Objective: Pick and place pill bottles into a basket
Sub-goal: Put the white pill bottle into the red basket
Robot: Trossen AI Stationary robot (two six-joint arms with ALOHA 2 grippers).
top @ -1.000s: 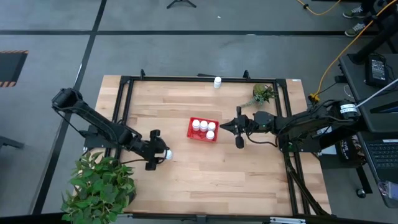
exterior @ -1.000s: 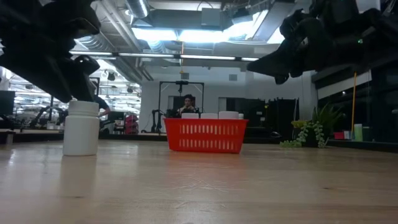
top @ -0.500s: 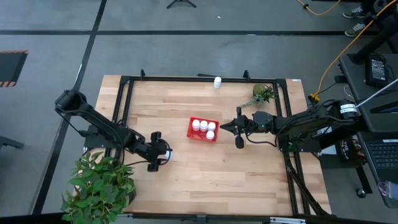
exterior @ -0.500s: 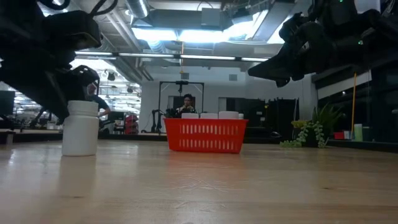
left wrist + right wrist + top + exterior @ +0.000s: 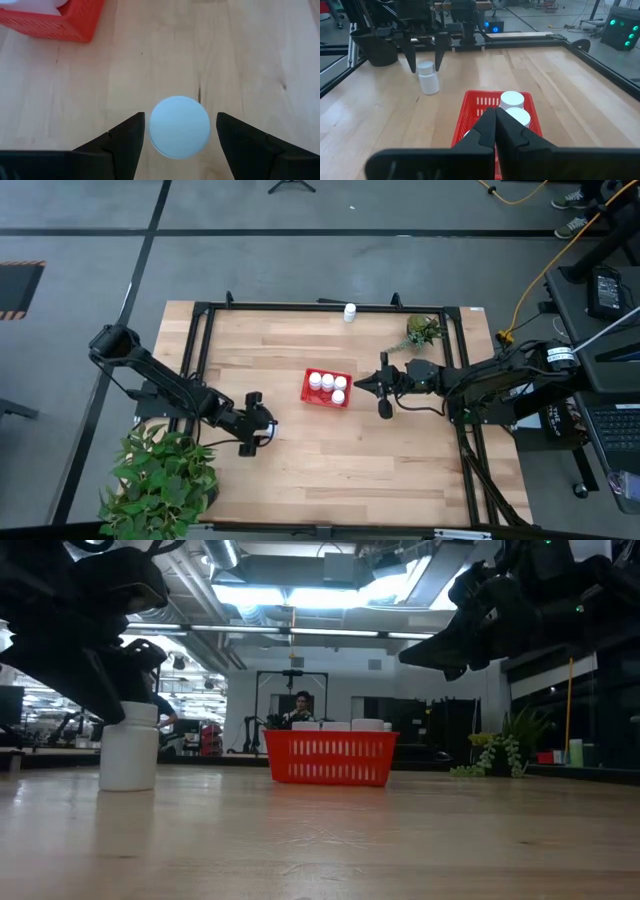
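Note:
A white pill bottle stands upright on its base on the wooden table, left of the red basket. My left gripper is open, with one finger on each side of the bottle's cap, not touching it. The basket holds four white bottles. Another bottle stands at the table's far edge. My right gripper is shut and empty. It hovers just right of the basket and points at it. The low view shows the bottle and the basket.
A leafy potted plant stands at the table's near left corner, close to my left arm. A small green plant sits at the far right. A black frame runs around the table. A person sits in the room beyond the table.
My left gripper has gone a little down, and its open fingers stand on either side of the bottle. The bottle has stayed where it was.

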